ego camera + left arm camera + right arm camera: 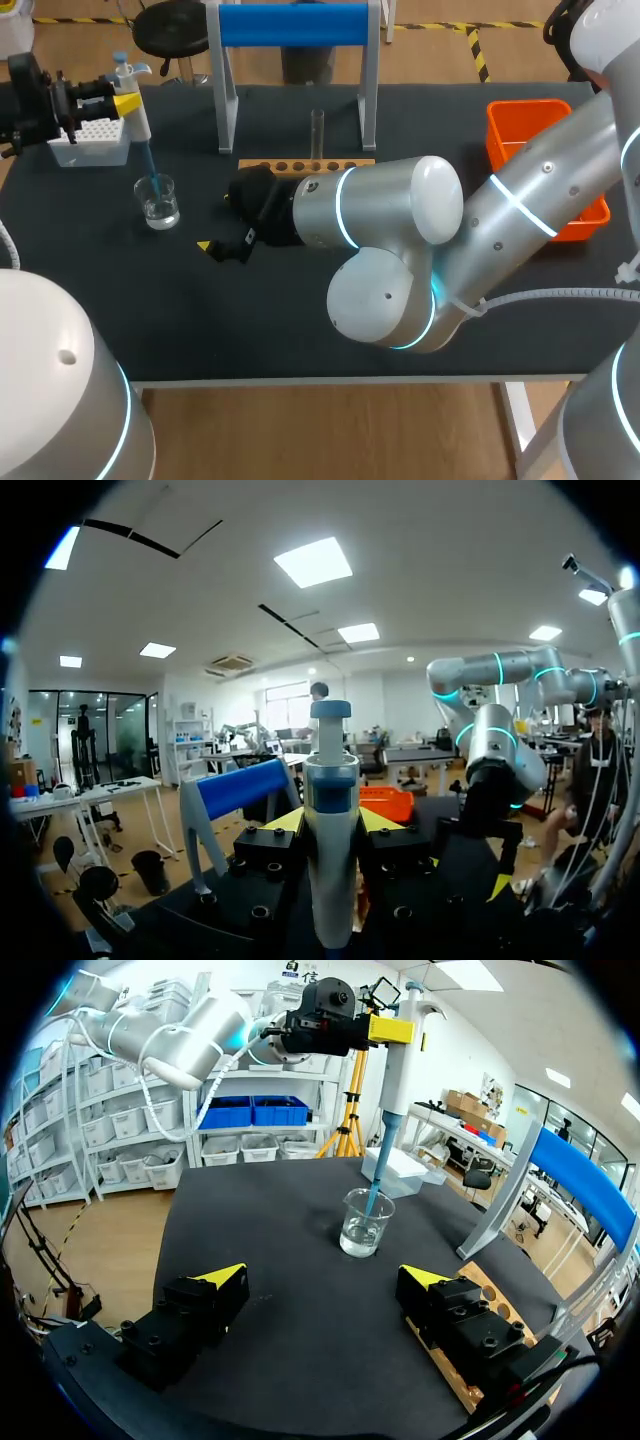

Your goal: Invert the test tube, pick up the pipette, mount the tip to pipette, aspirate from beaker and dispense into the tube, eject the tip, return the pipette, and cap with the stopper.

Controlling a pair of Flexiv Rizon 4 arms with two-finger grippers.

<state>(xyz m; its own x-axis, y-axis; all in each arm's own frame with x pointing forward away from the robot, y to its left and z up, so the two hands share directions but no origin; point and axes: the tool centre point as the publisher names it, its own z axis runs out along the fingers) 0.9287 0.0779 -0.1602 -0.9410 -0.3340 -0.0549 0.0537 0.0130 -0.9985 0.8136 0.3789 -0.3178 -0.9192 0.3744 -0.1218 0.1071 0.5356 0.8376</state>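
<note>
My left gripper (pixel 122 101) is shut on the white pipette (pixel 133 100) and holds it upright over the glass beaker (pixel 159 201). The blue tip (pixel 151 170) on the pipette dips into the beaker's mouth, above the liquid. In the left wrist view the pipette (pixel 330 820) stands between the fingers, blue cap up. My right gripper (pixel 222 240) hovers open low over the mat to the right of the beaker (pixel 365 1222), with nothing between its fingers (pixel 222 1278). The test tube (pixel 317 137) stands upright in the wooden rack (pixel 305 165).
A white tip box (pixel 88 140) sits at the back left under my left arm. The blue-barred stand (pixel 295 60) straddles the rack at the back. An orange bin (pixel 540 130) is at the right, partly behind my right arm.
</note>
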